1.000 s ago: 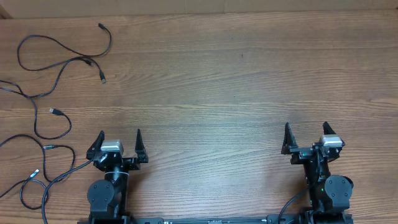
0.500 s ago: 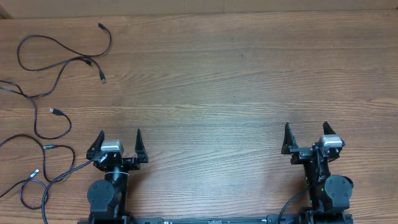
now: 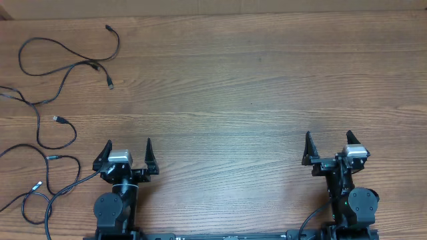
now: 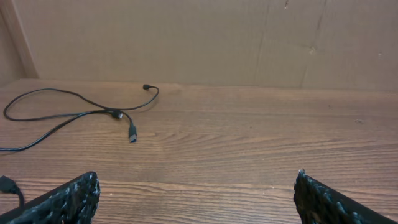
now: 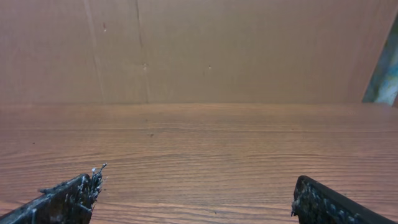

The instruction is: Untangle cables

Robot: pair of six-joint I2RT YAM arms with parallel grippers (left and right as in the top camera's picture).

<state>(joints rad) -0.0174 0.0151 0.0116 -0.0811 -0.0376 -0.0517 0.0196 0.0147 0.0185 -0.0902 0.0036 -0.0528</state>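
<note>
Several thin black cables [image 3: 63,77] lie spread over the far left of the wooden table, looping from the back left down to the front left corner, with small plug ends showing. In the left wrist view one cable [image 4: 81,113] curls at the back left, a plug end lying near its middle. My left gripper [image 3: 127,147] sits at the front left, open and empty, just right of the nearest cable loops. Its fingertips [image 4: 81,193] frame bare wood. My right gripper [image 3: 328,141] stands open at the front right, far from the cables, with nothing between its fingertips [image 5: 74,196].
A brown cardboard wall [image 4: 205,40] runs along the back edge of the table [image 3: 253,87]. The two arm bases stand at the front edge, with a thicker black robot cable [image 3: 308,221] beside the right one.
</note>
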